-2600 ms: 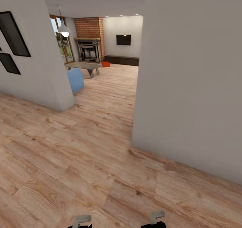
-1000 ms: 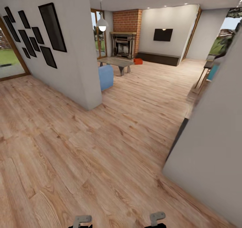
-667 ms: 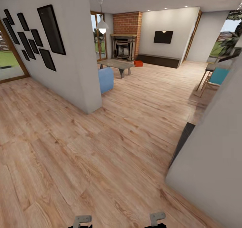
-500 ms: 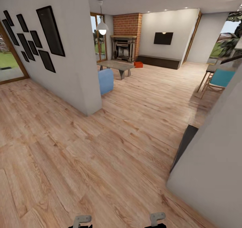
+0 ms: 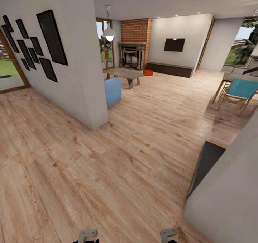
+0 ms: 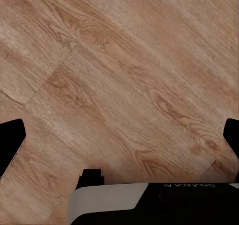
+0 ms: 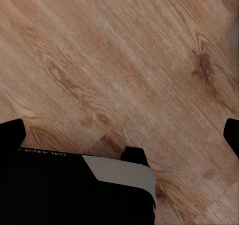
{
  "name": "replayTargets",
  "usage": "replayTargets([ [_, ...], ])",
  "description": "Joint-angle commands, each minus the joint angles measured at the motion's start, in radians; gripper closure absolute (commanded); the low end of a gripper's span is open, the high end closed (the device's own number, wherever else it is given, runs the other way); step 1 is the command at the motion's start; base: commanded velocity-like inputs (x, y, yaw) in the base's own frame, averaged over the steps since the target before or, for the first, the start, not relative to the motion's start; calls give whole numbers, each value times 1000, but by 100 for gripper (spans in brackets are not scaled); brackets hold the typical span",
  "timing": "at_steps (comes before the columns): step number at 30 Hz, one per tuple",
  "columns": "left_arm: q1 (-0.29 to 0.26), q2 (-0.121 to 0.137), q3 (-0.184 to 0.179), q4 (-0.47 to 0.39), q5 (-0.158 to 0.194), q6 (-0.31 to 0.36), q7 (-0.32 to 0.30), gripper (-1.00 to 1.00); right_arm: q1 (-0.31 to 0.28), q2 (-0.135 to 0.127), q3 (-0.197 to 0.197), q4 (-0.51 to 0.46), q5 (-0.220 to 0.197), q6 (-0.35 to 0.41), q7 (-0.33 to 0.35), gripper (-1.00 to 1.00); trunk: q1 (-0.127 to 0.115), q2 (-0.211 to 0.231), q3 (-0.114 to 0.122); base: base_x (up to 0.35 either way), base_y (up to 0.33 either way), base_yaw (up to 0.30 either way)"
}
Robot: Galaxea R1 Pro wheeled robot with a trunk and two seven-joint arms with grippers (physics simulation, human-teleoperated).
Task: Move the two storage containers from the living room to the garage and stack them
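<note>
Far across the living room, an orange-red storage container (image 5: 148, 72) sits on the light wood floor between the brick fireplace (image 5: 133, 53) and the long dark cabinet (image 5: 168, 70). It is too small to tell whether it is one bin or two. My left gripper (image 6: 119, 140) hangs open over bare planks, with a black fingertip at each side of the left wrist view. In the right wrist view my right gripper (image 7: 119, 135) is open too, nothing between its fingers. The garage is out of view.
A pale wall end with black frames (image 5: 84, 92) juts in at the left. Beyond it are a blue seat (image 5: 113, 90) and a low table (image 5: 123, 73). A grey wall corner (image 5: 229, 193) with a dark panel (image 5: 208, 162) stands close on the right, a teal chair (image 5: 242, 89) behind it.
The whole view has shifted as the camera moved forward and turned. The right wall has slid aside and more of the living room shows. Both grippers stay open.
</note>
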Motion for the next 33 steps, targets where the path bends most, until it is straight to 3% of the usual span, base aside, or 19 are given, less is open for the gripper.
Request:
replayTargets([
  [1, -1, 0, -8, 1, 10, -4, 0, -100, 0, 0, 6, 0, 5, 3, -6, -100, 1, -1, 0, 343, 3, 0],
  [33, -1, 0, -8, 1, 9, -4, 0, -100, 0, 0, 6, 0, 4, 3, -6, -100, 1, -1, 52, 343, -28, 0],
])
